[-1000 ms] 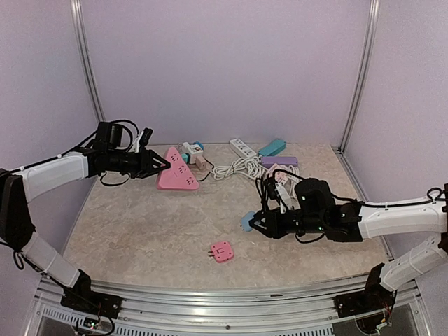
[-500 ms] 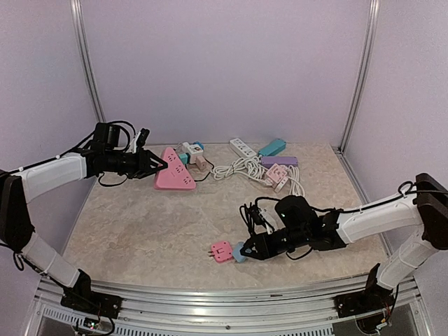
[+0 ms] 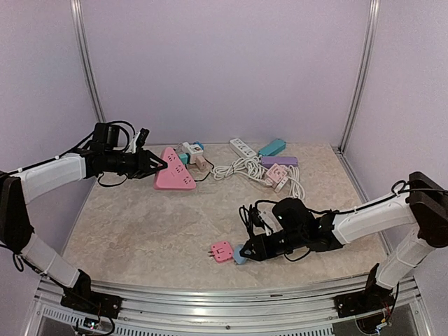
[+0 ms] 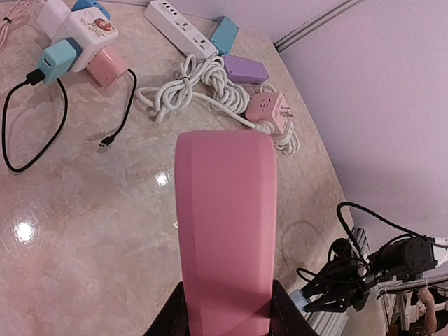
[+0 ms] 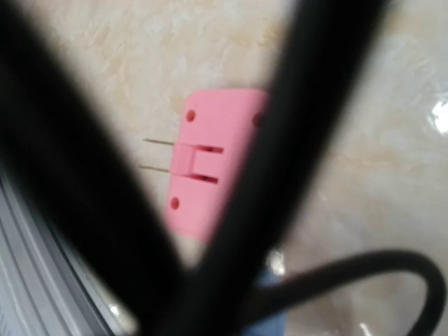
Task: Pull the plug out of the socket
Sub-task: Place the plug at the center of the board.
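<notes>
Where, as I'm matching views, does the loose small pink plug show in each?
Top external: small pink plug, near the front edge, just left of the right gripper.
Left wrist: not visible; the pink power strip fills the middle.
Right wrist: left of centre, prongs pointing left.
Shared landmark: light blue piece at the right gripper's tip.

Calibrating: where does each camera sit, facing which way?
Top external: above and behind, facing down at the table; both arms show.
Left wrist: faces along the clamped pink socket block toward the white cables; own fingers show.
Right wrist: close over the pink adapter, blue plug held; blurred dark shapes cross.
Top also shows that adapter.
</notes>
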Tool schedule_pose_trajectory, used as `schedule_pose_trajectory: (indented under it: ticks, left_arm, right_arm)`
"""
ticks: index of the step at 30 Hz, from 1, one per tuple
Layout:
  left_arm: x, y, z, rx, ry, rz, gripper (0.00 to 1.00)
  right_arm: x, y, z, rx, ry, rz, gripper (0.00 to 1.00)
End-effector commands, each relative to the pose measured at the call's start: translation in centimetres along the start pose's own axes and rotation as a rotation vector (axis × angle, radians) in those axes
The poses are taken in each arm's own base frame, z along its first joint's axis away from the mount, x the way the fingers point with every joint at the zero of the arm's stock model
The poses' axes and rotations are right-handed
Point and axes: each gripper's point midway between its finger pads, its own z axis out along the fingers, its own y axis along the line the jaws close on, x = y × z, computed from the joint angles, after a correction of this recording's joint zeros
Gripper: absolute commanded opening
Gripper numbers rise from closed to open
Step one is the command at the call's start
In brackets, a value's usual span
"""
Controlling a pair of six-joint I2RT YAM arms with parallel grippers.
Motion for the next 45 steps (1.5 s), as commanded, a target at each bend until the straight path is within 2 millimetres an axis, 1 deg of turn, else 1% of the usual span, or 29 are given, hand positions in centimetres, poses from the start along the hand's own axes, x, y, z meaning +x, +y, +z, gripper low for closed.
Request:
schedule_pose_trajectory:
  ticks: [1,6,12,15,17,19,21,24,27,29,32,34,36,38,40,45]
  left_arm:
    - [-0.8,-1.4,-0.7,0.043,-0.037,0.035,0.04]
    - [-0.8,-1.4,-0.7,0.043,-0.035,0.034,0.04]
    - [-0.8,-1.6,-0.7,0.048,-0.034,0.039,0.04]
    - [-0.7,-1.9,-0.6,0.047,-0.031,0.05,0.04]
    - [-0.6,-2.1,-0.4,0.039,-0.029,0.055,0.04]
    - [-0.2,-2.8,-0.2,0.039,-0.021,0.052,0.04]
    - [0.6,-3.6,0.1,0.05,-0.005,0.035,0.04]
    - [2.7,-4.7,0.4,0.074,0.029,0.017,0.04]
    - [6.1,-5.3,1.0,0.102,0.105,-0.006,0.04]
    - [8.4,-5.6,1.2,0.109,0.148,-0.012,0.04]
    - [12.1,-5.7,1.5,0.119,0.228,-0.027,0.04]
    - [14.3,-5.7,1.5,0.125,0.272,-0.037,0.04]
    - [16.2,-5.7,1.6,0.142,0.316,-0.054,0.04]
    - [17.8,-5.7,1.7,0.161,0.352,-0.078,0.04]
    - [18.9,-5.4,1.7,0.163,0.374,-0.101,0.04]
    - [20.5,-4.9,1.4,0.17,0.41,-0.132,0.04]
  right_arm:
    - [0.7,-1.0,0.2,0.041,0.012,0.012,0.39]
    - [0.5,-1.6,-0.3,0.088,-0.005,0.008,0.61]
    - [-0.3,-2.0,-1.6,0.144,-0.043,-0.014,0.75]
    - [-1.5,-2.2,-3.3,0.194,-0.102,-0.036,0.85]
    - [-2.6,-2.2,-4.8,0.232,-0.151,-0.055,0.91]
    - [-4.1,-2.2,-6.6,0.279,-0.221,-0.083,0.96]
    - [-5.6,-2.2,-8.3,0.309,-0.287,-0.104,0.99]
    - [-7.7,-2.6,-10.4,0.341,-0.376,-0.129,1.0]
    - [-9.5,-2.9,-12.0,0.358,-0.453,-0.153,1.0]
    - [-10.6,-2.7,-12.9,0.357,-0.494,-0.173,1.0]
    - [-11.6,-2.8,-13.8,0.367,-0.532,-0.191,1.0]
    - [-12.2,-2.9,-14.4,0.38,-0.55,-0.201,1.0]
    - [-13.0,-2.5,-15.0,0.375,-0.585,-0.214,1.0]
    - [-13.4,-2.4,-15.4,0.378,-0.597,-0.221,0.99]
    - [-13.5,-2.3,-15.6,0.382,-0.6,-0.224,1.0]
    - [-13.2,-2.5,-15.8,0.381,-0.605,-0.211,1.0]
